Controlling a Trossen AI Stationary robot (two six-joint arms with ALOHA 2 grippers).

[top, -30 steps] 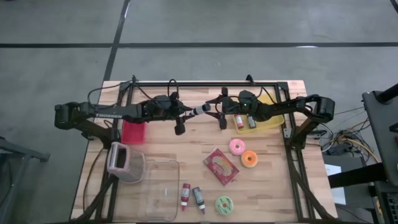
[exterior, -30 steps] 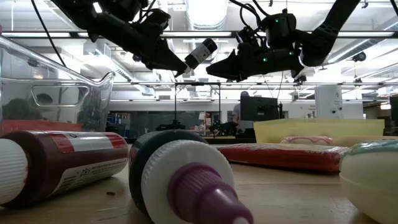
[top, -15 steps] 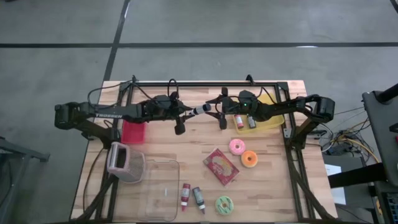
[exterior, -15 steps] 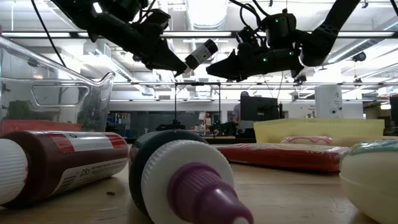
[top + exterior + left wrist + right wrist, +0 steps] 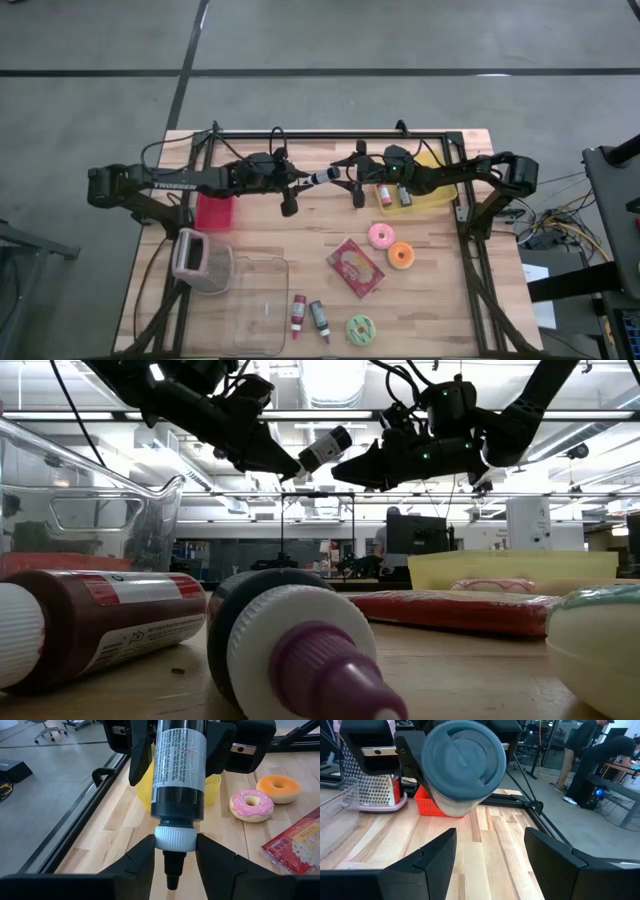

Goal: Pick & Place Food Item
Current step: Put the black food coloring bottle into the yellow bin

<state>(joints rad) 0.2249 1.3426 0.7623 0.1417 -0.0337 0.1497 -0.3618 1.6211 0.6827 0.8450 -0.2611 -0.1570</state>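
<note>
Landmark: the red packet (image 5: 356,268). Bare worktop (image 5: 270,232) lies left of it, up to the clear tub (image 5: 252,305) and grater (image 5: 200,262). Two doughnuts (image 5: 391,246) crowd its right side; two bottles (image 5: 309,317) and a green doughnut (image 5: 360,328) block the near side. Beyond it, both arms meet over a held bottle (image 5: 320,177), barring passage above.

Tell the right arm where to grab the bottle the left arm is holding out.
Grip the bottle around its round body, just behind the flat base that faces the right end effector. The left end effector pinches the white cap end, so only the base half is free. The bottle is tilted in mid-air between the arms, base end higher; come in along its axis, from the right arm's side, open fingers either side.
</note>
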